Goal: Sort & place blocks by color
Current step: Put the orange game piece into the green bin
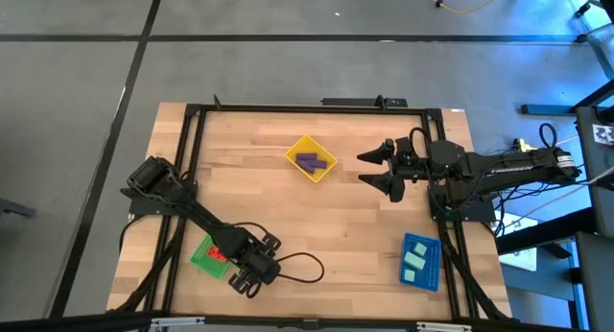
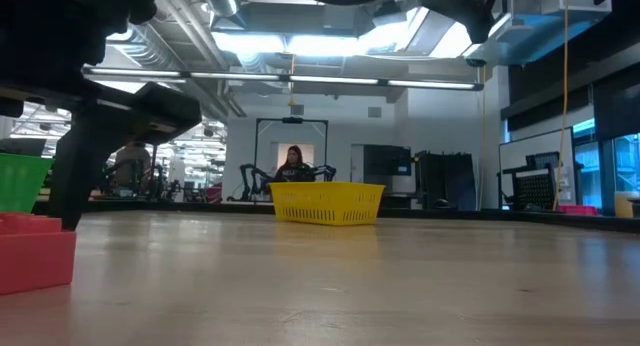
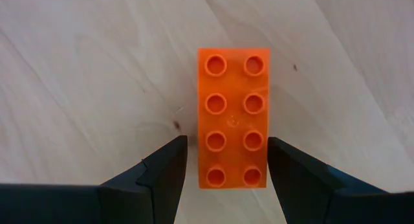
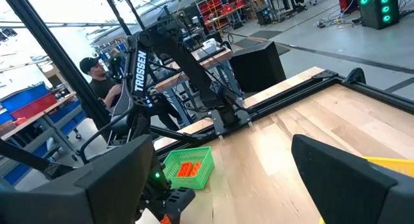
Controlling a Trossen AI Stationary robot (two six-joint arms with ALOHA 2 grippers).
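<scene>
Down on the bare wood just beside the green tray (image 1: 204, 256), the orange block (image 3: 233, 117) lay flat between the left gripper (image 3: 226, 169)'s spread, untouching fingers, apparently lined up for a grasp. Well away from that tray, the right gripper (image 1: 382, 167) waited wide open.

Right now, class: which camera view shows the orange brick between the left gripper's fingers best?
The left wrist view: the orange brick fills it, studs up on the table, between the open left gripper. The low view shows a red block edge-on, perhaps the same brick. The high and right wrist views do not show it clearly.
</scene>
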